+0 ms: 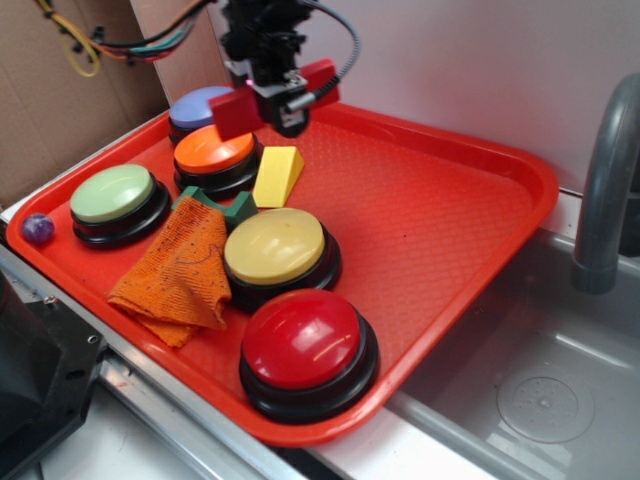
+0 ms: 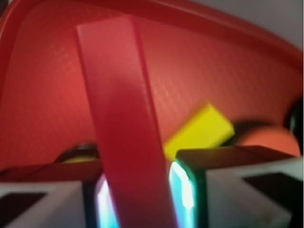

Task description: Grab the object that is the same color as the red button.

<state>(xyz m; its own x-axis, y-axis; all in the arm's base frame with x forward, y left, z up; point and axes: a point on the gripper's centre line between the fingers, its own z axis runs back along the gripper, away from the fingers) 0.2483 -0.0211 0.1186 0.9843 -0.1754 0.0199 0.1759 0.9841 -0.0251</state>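
Clamping the dark red block (image 1: 272, 99) mid-length, the hand (image 1: 272, 95) keeps it level (balanced) above the tray (image 1: 450, 220).

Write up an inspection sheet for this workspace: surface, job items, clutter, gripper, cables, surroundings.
Surface: red tray, textured, bare on its right half.
Job's things: red block lifted off the tray in the gripper; red button at the tray's near edge.
Clutter: yellow wedge, green block, orange cloth, plus orange, blue, green and yellow buttons on the tray; purple ball on its left rim.
Gripper: gripper shut on the red block, which sticks out on both sides.
Cables: black cable looping from the arm; coloured wires at upper left.
Surroundings: metal sink and grey faucet on the right; cardboard behind.
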